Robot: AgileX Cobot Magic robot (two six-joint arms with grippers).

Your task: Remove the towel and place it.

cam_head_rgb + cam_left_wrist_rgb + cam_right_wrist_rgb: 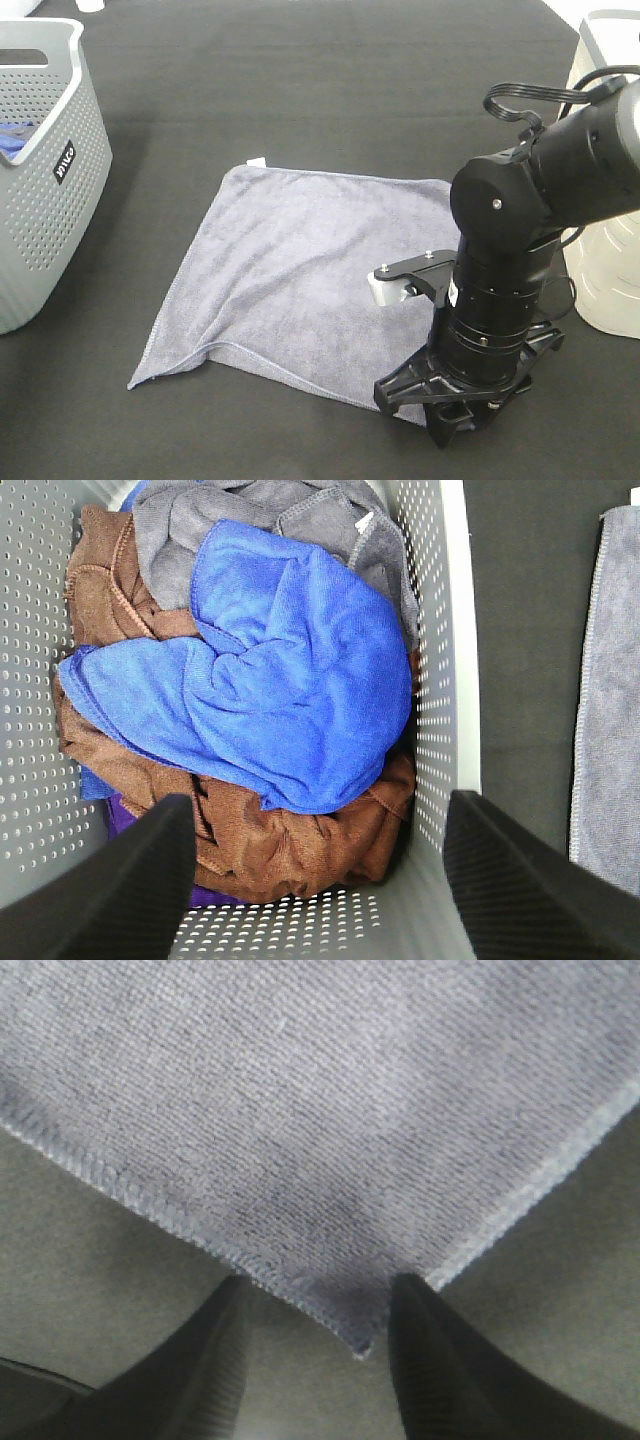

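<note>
We see the square grey-lavender terry towel (300,275) spread flat mid-frame on the black table (300,90), our right gripper (315,1305) lowered at its lower-right corner, fingers slightly apart straddling the tip without pinching, while our left gripper (315,865) hangs wide open, empty, over the grey perforated basket (440,660)

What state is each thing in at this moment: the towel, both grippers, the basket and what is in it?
towel: spread nearly flat on the table, one near edge rippled.
right gripper: open, fingers either side of the towel's corner.
left gripper: open, empty, above the basket.
basket: upright, holding cloths.
blue cloth: crumpled, on top of the pile.
brown cloth: bunched underneath.
</note>
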